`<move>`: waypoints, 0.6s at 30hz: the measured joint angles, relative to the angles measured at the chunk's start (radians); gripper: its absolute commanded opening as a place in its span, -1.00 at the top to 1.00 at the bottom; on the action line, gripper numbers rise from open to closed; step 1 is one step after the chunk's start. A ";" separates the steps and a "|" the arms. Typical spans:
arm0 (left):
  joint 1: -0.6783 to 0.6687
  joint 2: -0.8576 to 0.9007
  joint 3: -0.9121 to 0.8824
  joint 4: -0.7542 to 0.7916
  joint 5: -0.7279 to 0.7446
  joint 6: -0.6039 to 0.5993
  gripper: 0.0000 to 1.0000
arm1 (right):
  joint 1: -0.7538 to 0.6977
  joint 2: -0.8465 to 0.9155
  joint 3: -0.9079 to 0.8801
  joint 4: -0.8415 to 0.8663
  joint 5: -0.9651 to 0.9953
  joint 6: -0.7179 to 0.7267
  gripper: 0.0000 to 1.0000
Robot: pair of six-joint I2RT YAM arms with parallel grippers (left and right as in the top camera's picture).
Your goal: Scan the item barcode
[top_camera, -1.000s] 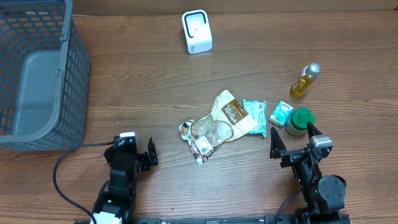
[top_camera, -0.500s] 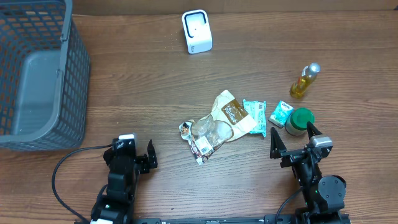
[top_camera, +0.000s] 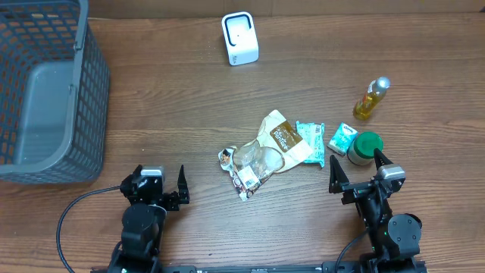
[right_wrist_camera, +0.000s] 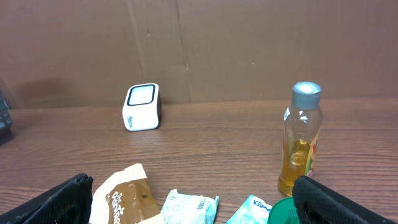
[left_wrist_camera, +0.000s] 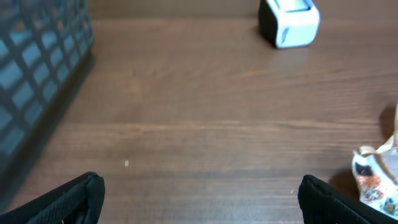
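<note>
The white barcode scanner (top_camera: 240, 38) stands at the back middle of the table, also seen as the scanner (left_wrist_camera: 289, 22) and the scanner (right_wrist_camera: 142, 107). The items lie in a loose cluster: a cream-and-brown snack bag (top_camera: 284, 139), a clear packet (top_camera: 248, 163), a teal tissue pack (top_camera: 311, 142), a small Kleenex pack (top_camera: 342, 139), a green-lidded jar (top_camera: 366, 148) and a yellow bottle (top_camera: 370, 98). My left gripper (top_camera: 155, 187) is open near the front edge, far left of the cluster, over bare wood (left_wrist_camera: 200, 199). My right gripper (top_camera: 356, 173) is open just in front of the jar (right_wrist_camera: 199, 202).
A grey mesh basket (top_camera: 83, 114) fills the back left corner, and its wall shows in the left wrist view (left_wrist_camera: 37, 68). A cardboard wall (right_wrist_camera: 249, 43) closes the back of the table. Bare wood lies between the basket, the scanner and the items.
My left arm has risen a little and turned slightly, still open. The right arm and the items have not moved.
</note>
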 measured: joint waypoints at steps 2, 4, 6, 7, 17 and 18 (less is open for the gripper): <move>0.000 -0.023 0.000 -0.001 0.007 0.013 -0.99 | 0.000 0.000 0.000 0.000 0.000 0.000 -1.00; 0.003 -0.041 0.000 -0.002 0.011 0.028 -0.99 | 0.000 0.000 0.000 0.000 0.000 0.000 -1.00; 0.015 -0.056 0.000 -0.002 0.015 0.034 -1.00 | 0.000 0.000 0.000 0.000 0.000 0.000 -1.00; 0.023 -0.061 0.000 -0.002 0.018 0.038 -0.99 | 0.000 0.000 0.000 0.000 0.000 0.000 -1.00; 0.080 -0.189 0.000 -0.006 0.035 0.068 -0.99 | 0.000 0.000 0.000 0.000 0.000 0.000 -1.00; 0.080 -0.211 0.000 -0.005 0.037 0.074 -0.99 | 0.000 0.000 0.000 0.000 0.000 0.000 -1.00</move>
